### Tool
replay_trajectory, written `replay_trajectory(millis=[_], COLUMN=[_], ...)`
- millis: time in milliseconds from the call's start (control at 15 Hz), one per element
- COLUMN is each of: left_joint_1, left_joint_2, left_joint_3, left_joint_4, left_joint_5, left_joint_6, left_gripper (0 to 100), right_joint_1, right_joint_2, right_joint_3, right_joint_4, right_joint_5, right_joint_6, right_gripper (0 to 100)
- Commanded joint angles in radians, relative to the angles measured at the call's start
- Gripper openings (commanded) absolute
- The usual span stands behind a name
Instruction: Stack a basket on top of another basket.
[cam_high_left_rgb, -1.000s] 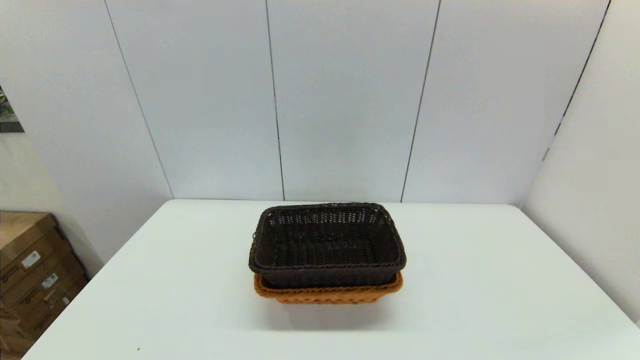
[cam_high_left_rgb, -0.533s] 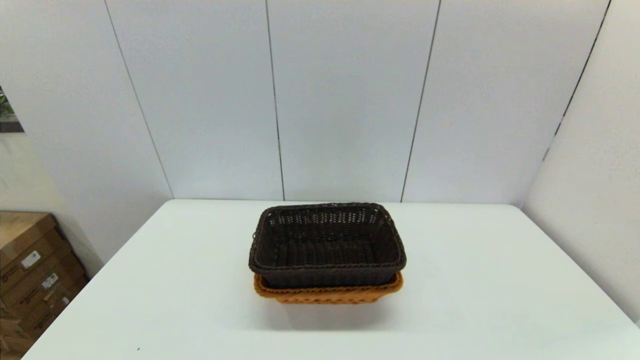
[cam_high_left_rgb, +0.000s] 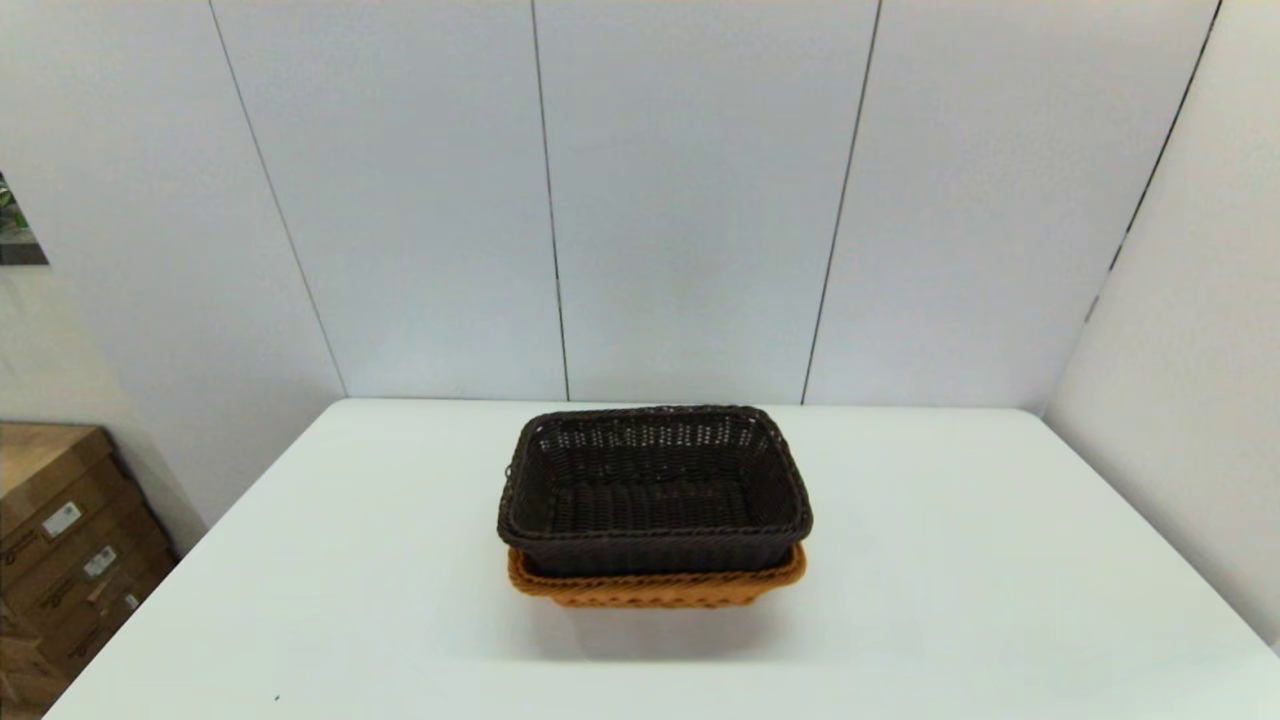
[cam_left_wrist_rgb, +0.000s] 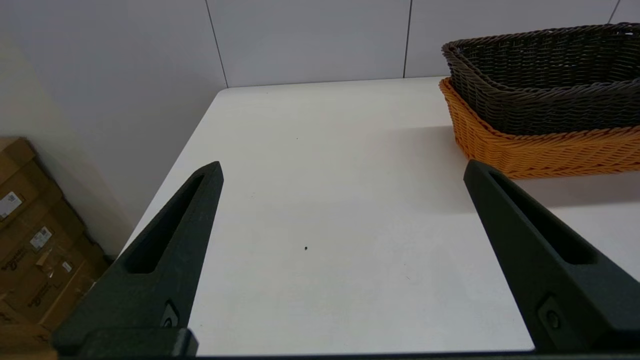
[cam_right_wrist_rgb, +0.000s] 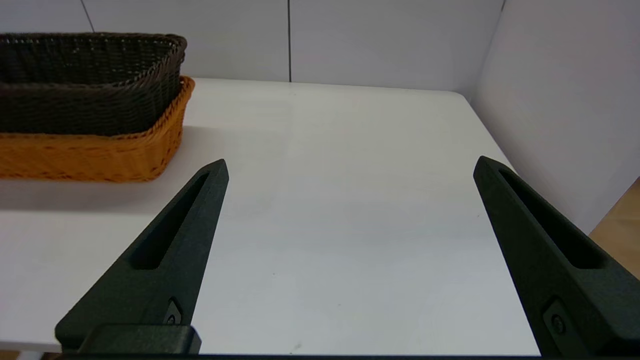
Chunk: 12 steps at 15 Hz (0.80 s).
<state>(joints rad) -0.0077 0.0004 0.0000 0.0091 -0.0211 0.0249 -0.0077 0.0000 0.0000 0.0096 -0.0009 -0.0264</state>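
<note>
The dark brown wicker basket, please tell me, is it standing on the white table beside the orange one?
No, the dark brown wicker basket sits nested in the orange-tan wicker basket.

Woven dark brown over woven orange-tan

The dark brown basket (cam_high_left_rgb: 655, 490), perhaps near black, shows open-weave sides; the orange-tan basket (cam_high_left_rgb: 650, 588) has a braided rim; black fingers (cam_left_wrist_rgb: 165, 260) frame the white table (cam_high_left_rgb: 950, 620).

Each pincer (cam_left_wrist_rgb: 342, 170) (cam_right_wrist_rgb: 350, 165) has two long, matte black, tapering fingers (cam_left_wrist_rgb: 165, 260), each slotted and bearing a small screw.
</note>
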Motion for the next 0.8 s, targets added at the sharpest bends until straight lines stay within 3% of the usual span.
replay_trajectory(millis=[67, 800], left_joint_1=[0.0, 0.0], left_joint_2=[-0.002, -0.002], left_joint_3=[0.002, 0.002], left_joint_4=[0.0, 0.0], left_joint_5=[0.0, 0.0], left_joint_6=[0.001, 0.001], left_gripper=[100, 100], right_joint_1=[0.0, 0.0], right_joint_2=[0.002, 0.002], right_joint_3=[0.0, -0.002], right_joint_4=[-0.003, -0.003], right_joint_5=[-0.002, -0.002], right_joint_6=[0.033, 0.033], right_gripper=[100, 100])
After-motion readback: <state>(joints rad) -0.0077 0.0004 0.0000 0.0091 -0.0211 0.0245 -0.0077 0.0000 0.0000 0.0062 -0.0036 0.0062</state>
